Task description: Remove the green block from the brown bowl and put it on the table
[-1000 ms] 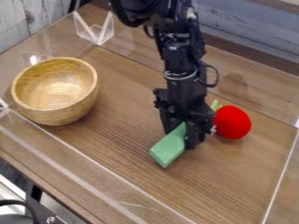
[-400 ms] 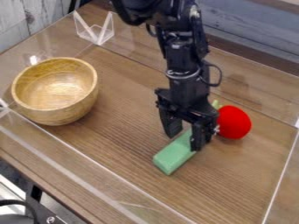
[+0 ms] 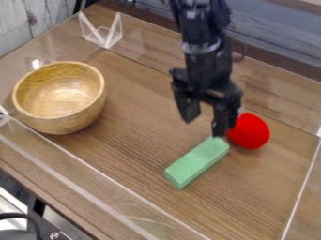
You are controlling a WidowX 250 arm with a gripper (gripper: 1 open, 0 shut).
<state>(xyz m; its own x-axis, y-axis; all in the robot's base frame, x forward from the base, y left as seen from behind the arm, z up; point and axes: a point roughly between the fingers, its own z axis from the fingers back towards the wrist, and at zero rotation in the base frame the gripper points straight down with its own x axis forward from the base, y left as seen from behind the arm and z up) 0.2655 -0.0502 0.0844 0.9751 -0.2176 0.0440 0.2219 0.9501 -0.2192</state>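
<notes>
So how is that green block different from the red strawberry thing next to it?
The green block is a flat, straight-edged light-green bar lying lengthwise on the table; the strawberry toy is rounded, plump and bright red. The block is longer, the strawberry more compact. The block lies nearer the front wall, the strawberry farther back to the right. Both rest on the wooden tabletop, apart from each other, and the tool grips neither.

The green block [image 3: 197, 163] is pale green and plain. The brown bowl [image 3: 56, 97] is light tan with wood grain. The worktop [image 3: 113, 159] is brown with wood grain, and the strawberry toy [image 3: 250, 132] is red.
</notes>
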